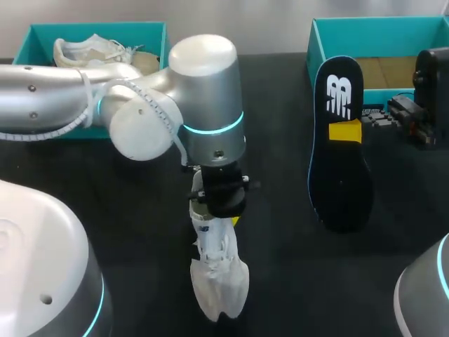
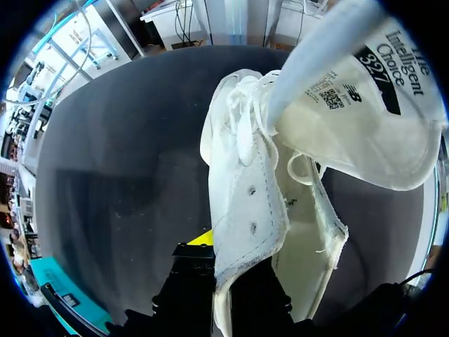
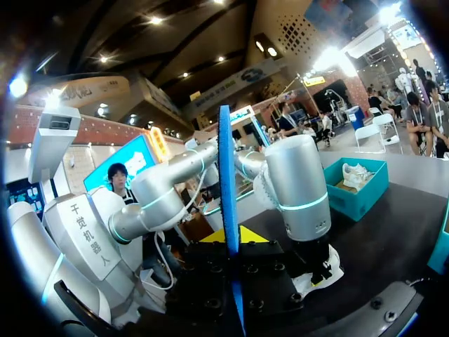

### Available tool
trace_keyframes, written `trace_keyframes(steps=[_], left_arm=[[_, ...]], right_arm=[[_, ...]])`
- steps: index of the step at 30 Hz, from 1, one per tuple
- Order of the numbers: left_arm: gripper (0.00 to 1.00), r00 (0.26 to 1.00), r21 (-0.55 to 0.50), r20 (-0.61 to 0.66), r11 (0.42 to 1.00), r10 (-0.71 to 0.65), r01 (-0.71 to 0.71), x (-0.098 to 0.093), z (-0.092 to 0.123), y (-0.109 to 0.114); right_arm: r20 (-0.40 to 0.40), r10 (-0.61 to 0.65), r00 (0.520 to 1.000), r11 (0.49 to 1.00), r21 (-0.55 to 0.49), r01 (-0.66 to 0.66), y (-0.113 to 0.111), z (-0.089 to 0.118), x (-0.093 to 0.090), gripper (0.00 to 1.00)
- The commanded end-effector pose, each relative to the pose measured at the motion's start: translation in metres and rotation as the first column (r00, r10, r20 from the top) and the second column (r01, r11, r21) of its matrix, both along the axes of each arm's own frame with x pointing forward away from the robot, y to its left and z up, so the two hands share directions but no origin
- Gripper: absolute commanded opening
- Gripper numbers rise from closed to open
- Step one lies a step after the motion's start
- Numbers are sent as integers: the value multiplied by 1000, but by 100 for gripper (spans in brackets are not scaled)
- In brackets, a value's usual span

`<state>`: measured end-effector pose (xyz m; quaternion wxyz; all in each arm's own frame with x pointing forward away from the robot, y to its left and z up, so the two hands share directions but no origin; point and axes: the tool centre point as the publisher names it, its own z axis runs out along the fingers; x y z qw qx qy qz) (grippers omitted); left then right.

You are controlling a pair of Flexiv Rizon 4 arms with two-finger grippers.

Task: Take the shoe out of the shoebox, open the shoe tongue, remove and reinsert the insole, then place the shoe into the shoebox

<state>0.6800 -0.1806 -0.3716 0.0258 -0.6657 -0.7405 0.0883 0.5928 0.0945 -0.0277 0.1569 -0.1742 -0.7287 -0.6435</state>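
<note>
The insole is already out of the shoe, so I am judging the step in hand to be putting it back.

The left gripper (image 1: 217, 205) is clamping 1 side of the white shoe's (image 1: 219, 277) collar. The shoe is sole-down beneath the gripper, and I cannot tell whether the toe is touching the table. Ahead of the fingers, the tongue (image 2: 365, 91) is folding out and away, leaving the opening (image 2: 302, 239) exposed.

The right gripper (image 1: 345, 132) is pinching the black insole (image 1: 340, 175) across its 2 flat faces. It is gripping nearer the logo end, and the broad forefoot is reaching out past the fingers. The insole is well apart from the shoe, off to the side of the left gripper.

To do this well:
- The right arm should be bringing the forefoot end over the opening.
- It should be turning the insole until its length is running along the shoe's.
- It should be sliding the insole in toe-first, under the tongue rather than against it.
- The left grip should be holding firm so the shoe is not shifting under the push.
- The right grip should be letting go only once the heel end is seating inside the collar.

A skewed entry is likely to buckle the insole.
</note>
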Motion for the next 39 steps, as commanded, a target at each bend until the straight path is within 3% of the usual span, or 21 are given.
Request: trace_keyframes(steps=[1, 22, 24, 26, 27, 28, 39], left_arm=[[0, 1000, 8, 1, 1000, -7, 7, 3, -8, -9], [0, 1000, 27, 1, 999, -23, 23, 16, -31, -20], [19, 1000, 21, 2, 1000, -21, 21, 17, -30, -20], [48, 1000, 7, 6, 1000, -19, 19, 17, -27, -19], [82, 1000, -3, 14, 1000, -16, 16, 16, -23, -18], [100, 1000, -13, 19, 1000, -13, 13, 16, -20, -17], [100, 991, -179, 117, 982, 72, -51, 20, 34, 2]], right_arm=[[-1, 2, 1000, 1000, -1, -2, 1, 0, 2, 0], [-1, 2, 1000, 1000, -1, -2, 1, 0, 2, 0], [-1, 2, 1000, 1000, -1, -2, 1, 0, 2, 0], [-1, 2, 1000, 1000, -1, -2, 1, 0, 2, 0], [-1, 2, 1000, 1000, -1, -2, 1, 0, 2, 0], [-1, 2, 1000, 1000, -1, -2, 1, 0, 2, 0], [-1, 2, 1000, 1000, -1, -2, 1, 0, 2, 0]])
